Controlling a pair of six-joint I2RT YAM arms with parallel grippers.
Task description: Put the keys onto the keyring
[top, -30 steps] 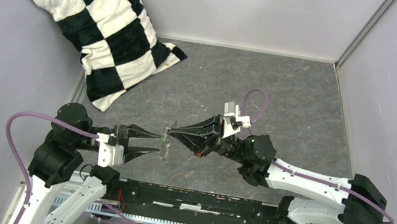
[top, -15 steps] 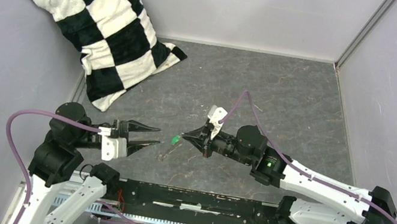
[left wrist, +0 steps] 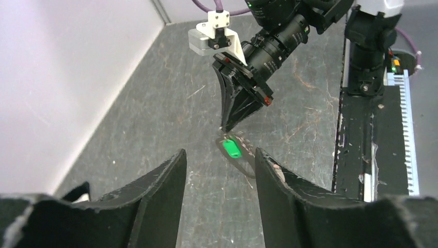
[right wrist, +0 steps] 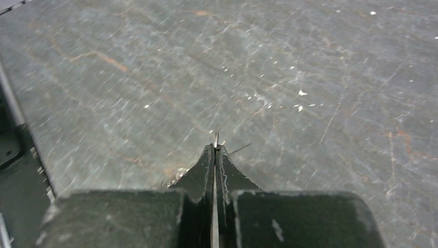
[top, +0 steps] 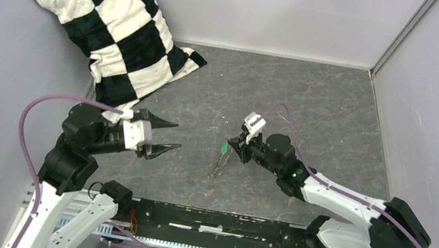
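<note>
Top view: left gripper [top: 178, 136] is spread open, empty, well apart from right gripper [top: 230, 147]. Left wrist: right gripper pinches the keyring [left wrist: 241, 157], green key [left wrist: 232, 149] sitting against it just below the tips. Right wrist: fingers [right wrist: 199, 178] clamped on thin wire.

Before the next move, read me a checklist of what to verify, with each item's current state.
1. Right end effector shut on the thin wire of the keyring: ok.
2. Left end effector open and empty: ok.
3. Green-tagged key in view just below the right end effector's tip: ok.
4. Key already threaded on the keyring: cannot tell.
5. The two end effectors apart, not touching: ok.
6. Keyring lifted clear of the table: ok.
</note>
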